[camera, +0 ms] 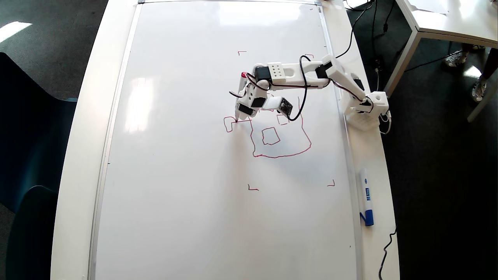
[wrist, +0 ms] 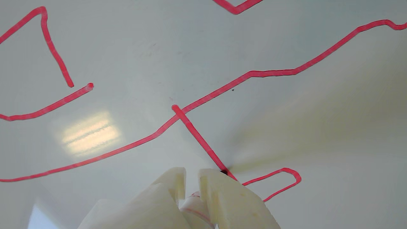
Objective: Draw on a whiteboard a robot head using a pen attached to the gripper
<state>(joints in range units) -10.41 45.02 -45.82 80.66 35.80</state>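
The whiteboard (camera: 186, 175) lies flat and fills most of the table. On it is the red robot head (camera: 280, 156): a wobbly outline with a small square (camera: 271, 143) inside and a second one partly hidden under the arm. A stalk runs left to a small loop (camera: 228, 125). My white gripper (camera: 243, 111) is shut on the pen (camera: 242, 87), red end up. The pen's tip (camera: 236, 121) touches the board at the loop. In the wrist view the gripper (wrist: 191, 173) clamps the pen (wrist: 194, 203) above the whiteboard (wrist: 318, 127), with the tip (wrist: 224, 172) where stalk meets loop (wrist: 294, 175).
Small red corner marks (camera: 253, 189) frame the drawing area. A white marker with a blue cap (camera: 366, 196) lies on the table strip right of the board, below the arm base (camera: 365, 112). Another table (camera: 447, 19) stands at the upper right, and a dark chair (camera: 23, 163) on the left.
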